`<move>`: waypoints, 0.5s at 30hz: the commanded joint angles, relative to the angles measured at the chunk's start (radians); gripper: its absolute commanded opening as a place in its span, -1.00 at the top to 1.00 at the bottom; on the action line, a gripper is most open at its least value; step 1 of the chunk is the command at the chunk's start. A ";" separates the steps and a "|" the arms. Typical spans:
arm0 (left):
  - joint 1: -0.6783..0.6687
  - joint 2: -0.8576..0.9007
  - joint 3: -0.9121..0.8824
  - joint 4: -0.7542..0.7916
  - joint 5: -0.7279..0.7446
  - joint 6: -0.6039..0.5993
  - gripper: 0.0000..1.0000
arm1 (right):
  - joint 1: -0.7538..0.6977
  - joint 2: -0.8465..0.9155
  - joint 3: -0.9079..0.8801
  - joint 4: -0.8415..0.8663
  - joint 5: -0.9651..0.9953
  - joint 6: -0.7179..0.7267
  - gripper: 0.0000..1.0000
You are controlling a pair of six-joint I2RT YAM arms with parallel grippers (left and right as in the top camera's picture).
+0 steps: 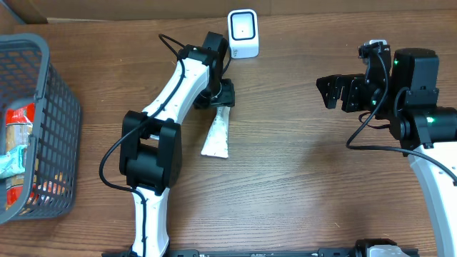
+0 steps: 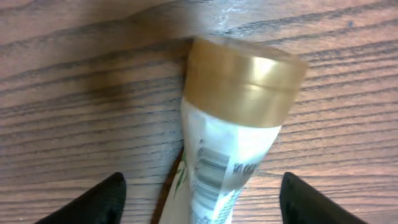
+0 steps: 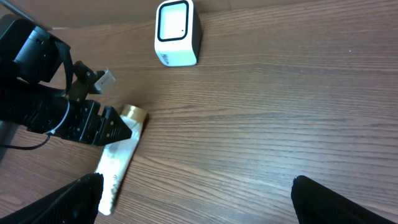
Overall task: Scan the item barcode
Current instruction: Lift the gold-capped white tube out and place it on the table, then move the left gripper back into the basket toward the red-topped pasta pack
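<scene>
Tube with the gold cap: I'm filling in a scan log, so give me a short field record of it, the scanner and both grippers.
tube: white, lying flat on the table, gold cap toward the scanner
barcode: on the upper side, visible from the left wrist
scanner: white, near the far edge, apart from the tube
left gripper: open, fingers either side of the cap end, not touching
right gripper: open, empty, off to the right
</scene>
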 commanded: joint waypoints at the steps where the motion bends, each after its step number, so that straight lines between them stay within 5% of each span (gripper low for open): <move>1: 0.018 -0.031 0.021 -0.014 -0.006 0.023 -0.44 | 0.005 -0.010 0.027 -0.001 0.010 -0.003 -0.99; 7: 0.146 -0.079 0.361 -0.234 -0.027 0.109 -0.49 | 0.005 -0.010 0.027 0.000 0.010 -0.003 -0.99; 15: 0.492 -0.200 0.842 -0.476 -0.188 0.142 -0.71 | 0.005 -0.010 0.027 -0.005 0.010 -0.003 -0.99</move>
